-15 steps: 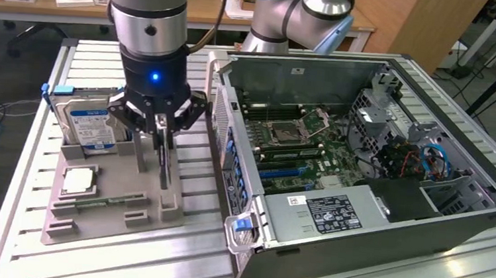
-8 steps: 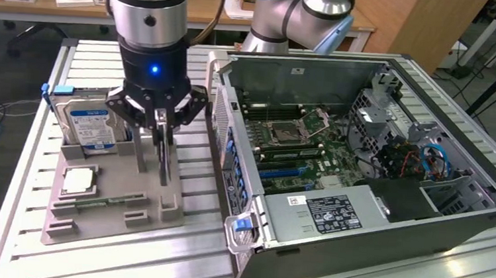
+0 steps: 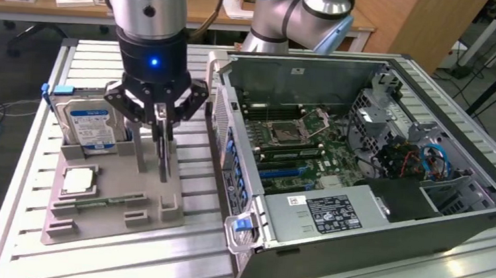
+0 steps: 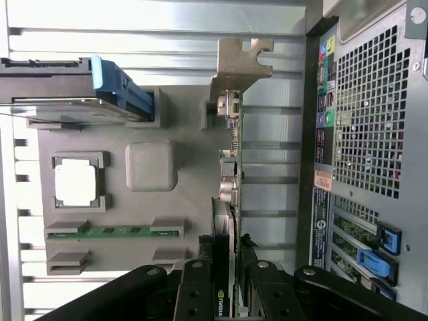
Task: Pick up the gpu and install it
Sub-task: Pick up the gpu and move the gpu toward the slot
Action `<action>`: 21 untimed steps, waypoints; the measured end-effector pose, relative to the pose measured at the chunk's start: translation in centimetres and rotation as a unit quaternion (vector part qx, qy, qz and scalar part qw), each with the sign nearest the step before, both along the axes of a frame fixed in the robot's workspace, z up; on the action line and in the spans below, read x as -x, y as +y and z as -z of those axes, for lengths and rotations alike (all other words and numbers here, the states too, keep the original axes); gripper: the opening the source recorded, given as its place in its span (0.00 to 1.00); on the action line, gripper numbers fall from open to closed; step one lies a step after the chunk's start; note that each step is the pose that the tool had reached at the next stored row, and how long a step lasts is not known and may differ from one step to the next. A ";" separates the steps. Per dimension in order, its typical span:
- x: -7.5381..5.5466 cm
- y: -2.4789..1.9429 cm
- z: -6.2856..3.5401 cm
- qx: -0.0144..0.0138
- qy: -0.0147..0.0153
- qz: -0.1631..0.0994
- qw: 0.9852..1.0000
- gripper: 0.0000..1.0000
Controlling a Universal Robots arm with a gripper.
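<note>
The gpu (image 3: 164, 157) is a thin black card standing on edge over the grey parts holder (image 3: 113, 225), left of the open computer case (image 3: 237, 178). My gripper (image 3: 162, 127) points straight down with its fingers clamped on the card's top edge. In the wrist view the gpu (image 4: 227, 175) shows edge-on, its silver bracket (image 4: 235, 65) at the far end and my gripper (image 4: 224, 287) shut around the near end. Whether the card's lower edge still rests in its slot I cannot tell. The motherboard (image 3: 305, 140) lies exposed inside the case.
The parts holder (image 4: 194, 144) also carries a hard drive (image 3: 90, 123) with a blue-white label, a square processor (image 3: 78, 180) and a green memory stick (image 3: 105, 202). A second arm's base (image 3: 297, 17) stands behind the case. Blue latches (image 4: 378, 257) line the case's rear slots.
</note>
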State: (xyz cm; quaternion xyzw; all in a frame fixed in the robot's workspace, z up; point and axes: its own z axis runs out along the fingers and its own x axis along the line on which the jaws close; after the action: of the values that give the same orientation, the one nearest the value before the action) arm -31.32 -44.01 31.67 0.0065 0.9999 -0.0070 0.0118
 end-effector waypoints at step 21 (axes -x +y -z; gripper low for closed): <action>0.0 0.00 -1.86 0.000 0.000 0.000 1.000 0.26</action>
State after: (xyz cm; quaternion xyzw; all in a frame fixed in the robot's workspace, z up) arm -31.32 -44.01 33.53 0.0065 0.9999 -0.0070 0.0118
